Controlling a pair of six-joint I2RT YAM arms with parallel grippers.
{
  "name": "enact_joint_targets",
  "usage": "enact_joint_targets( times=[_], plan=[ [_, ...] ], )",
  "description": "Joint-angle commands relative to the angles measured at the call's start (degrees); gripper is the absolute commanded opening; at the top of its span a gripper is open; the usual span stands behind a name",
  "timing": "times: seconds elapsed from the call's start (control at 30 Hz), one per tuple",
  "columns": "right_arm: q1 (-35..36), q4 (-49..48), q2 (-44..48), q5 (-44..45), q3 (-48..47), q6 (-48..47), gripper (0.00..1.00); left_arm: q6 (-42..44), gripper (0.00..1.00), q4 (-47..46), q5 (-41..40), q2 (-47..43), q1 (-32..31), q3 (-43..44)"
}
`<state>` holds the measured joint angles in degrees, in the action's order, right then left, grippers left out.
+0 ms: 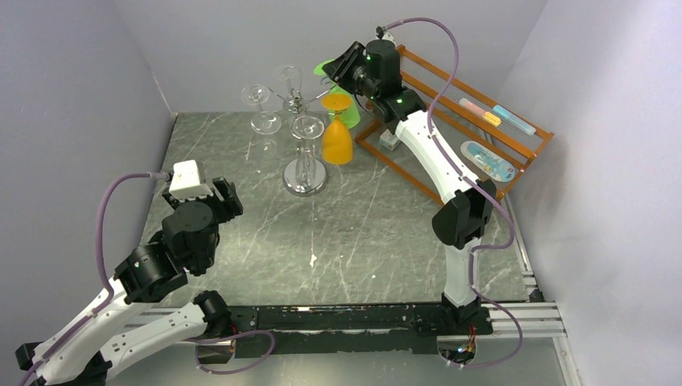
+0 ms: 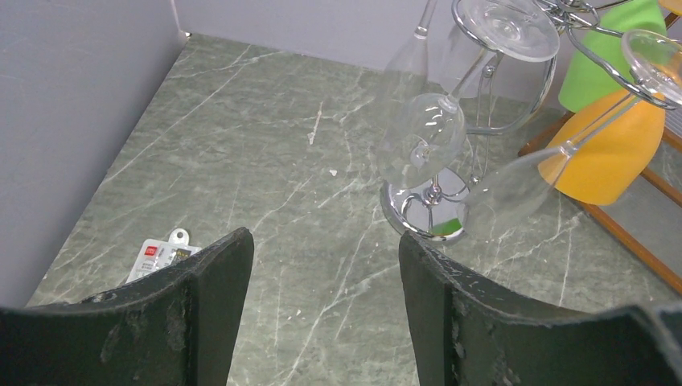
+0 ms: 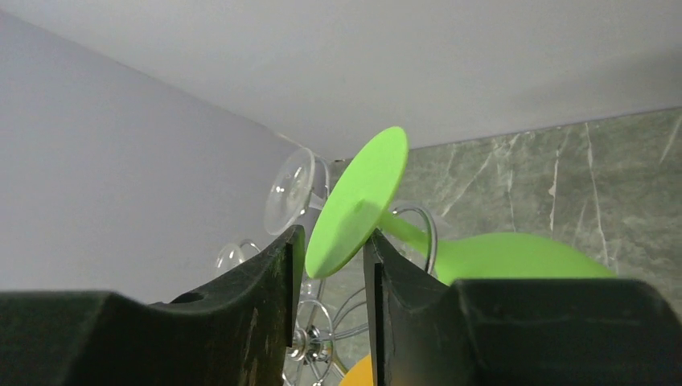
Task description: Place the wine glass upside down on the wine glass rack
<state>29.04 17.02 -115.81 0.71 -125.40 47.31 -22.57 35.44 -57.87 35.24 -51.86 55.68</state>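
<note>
The green wine glass (image 3: 358, 201) hangs tilted, foot up, beside the top arms of the chrome rack (image 1: 305, 175) at the back of the table (image 2: 241, 121). The right gripper (image 3: 334, 241) has its fingers slightly parted on either side of the foot's lower edge; I cannot tell whether they pinch it. The left gripper (image 2: 326, 249) hangs empty, its fingers spread wide.

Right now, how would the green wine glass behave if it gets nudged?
The green wine glass looks opaque, so it is probably light plastic and not very fragile. Its stem seems to sit in a loop of the wine glass rack, so it would likely swing, not fall.
</note>
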Motion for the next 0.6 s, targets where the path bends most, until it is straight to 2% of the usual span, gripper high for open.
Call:
enact_joint_targets(
  times=[0.0, 0.13, 0.43, 0.57],
  plan=[
    [-0.5, 2.3, -0.8, 0.7, -1.3, -1.4, 0.37, -0.4, 0.71, 0.5, -0.9, 0.2, -0.2, -0.4],
    [-0.5, 3.7, -0.6, 1.2, -1.8, -2.2, 0.38, -0.4, 0.71, 0.7, -0.9, 0.3, -0.2, -0.4],
    [-0.7, 5.7, 2.3, 1.8, 0.0, -3.5, 0.59, -0.5, 0.71, 0.8, -0.9, 0.3, -0.2, -0.3],
    [-0.8, 6.1, 3.5, 2.3, 1.0, -4.1, 0.64, -0.7, 0.71, 0.9, -0.9, 0.1, -0.1, -0.4]
  ],
)
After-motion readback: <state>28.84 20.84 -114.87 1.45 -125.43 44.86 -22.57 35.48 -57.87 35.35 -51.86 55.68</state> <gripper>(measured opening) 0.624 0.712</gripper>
